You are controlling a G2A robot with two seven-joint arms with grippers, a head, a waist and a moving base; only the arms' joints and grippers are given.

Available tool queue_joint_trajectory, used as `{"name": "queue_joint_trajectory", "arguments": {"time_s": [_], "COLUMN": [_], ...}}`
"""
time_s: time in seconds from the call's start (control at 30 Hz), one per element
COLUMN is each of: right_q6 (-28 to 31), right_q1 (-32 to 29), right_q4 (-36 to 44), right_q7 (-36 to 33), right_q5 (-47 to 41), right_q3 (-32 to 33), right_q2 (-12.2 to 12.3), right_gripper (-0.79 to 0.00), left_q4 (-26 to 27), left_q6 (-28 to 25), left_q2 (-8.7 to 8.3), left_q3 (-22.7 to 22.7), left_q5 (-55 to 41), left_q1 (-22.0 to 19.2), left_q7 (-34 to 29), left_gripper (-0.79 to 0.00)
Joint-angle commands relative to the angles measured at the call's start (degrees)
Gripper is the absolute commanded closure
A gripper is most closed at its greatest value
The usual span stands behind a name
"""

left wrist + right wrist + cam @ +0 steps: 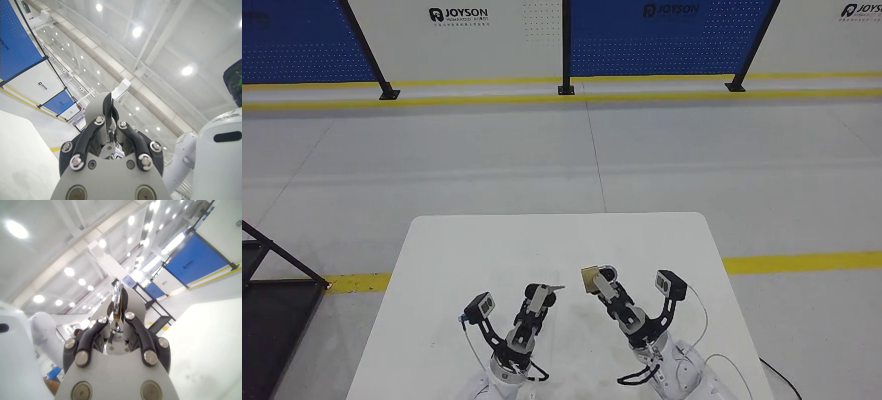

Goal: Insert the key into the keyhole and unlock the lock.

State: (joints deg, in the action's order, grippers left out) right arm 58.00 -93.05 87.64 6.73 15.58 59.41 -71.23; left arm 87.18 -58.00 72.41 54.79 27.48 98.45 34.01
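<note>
Low in the top view, the left tool (544,294) is pressed together on the key (554,291), a thin sliver lying along the frame's width, tip toward the right; just beside it but apart, the right tool (600,287) pinches the lock (591,279), brass body toward the key, shackle (609,271) on its right; white surface (492,250) beneath; beyond, grey floor (642,160), yellow lines (542,97), blue panels (662,35).

Between the small silver key (555,290) pinched in the left gripper (539,295) and the brass padlock with a silver shackle (592,280) clamped in the right gripper (606,290) lay an open gap. Each gripper bounded it on its own side, and the white rectangular table (542,240) closed it from below.
</note>
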Motion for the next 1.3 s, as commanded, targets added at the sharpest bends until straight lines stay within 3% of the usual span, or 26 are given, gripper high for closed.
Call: {"name": "queue_joint_trajectory", "arguments": {"time_s": [0.0,1.27], "right_q6": [0.00,-1.47], "right_q1": [-0.13,-0.39], "right_q4": [0.04,0.32], "right_q7": [0.31,1.58], "right_q5": [0.43,2.98], "right_q3": [-0.11,-0.10], "right_q2": [-0.10,-0.45], "right_gripper": [0.000,0.000], "left_q4": [-0.41,-3.61], "left_q6": [0.00,4.81], "left_q2": [0.25,4.42], "left_q3": [-0.46,-1.32], "left_q5": [0.41,11.44], "left_q1": [-0.23,-1.46], "left_q7": [0.23,8.80], "left_gripper": [0.000,0.000]}}
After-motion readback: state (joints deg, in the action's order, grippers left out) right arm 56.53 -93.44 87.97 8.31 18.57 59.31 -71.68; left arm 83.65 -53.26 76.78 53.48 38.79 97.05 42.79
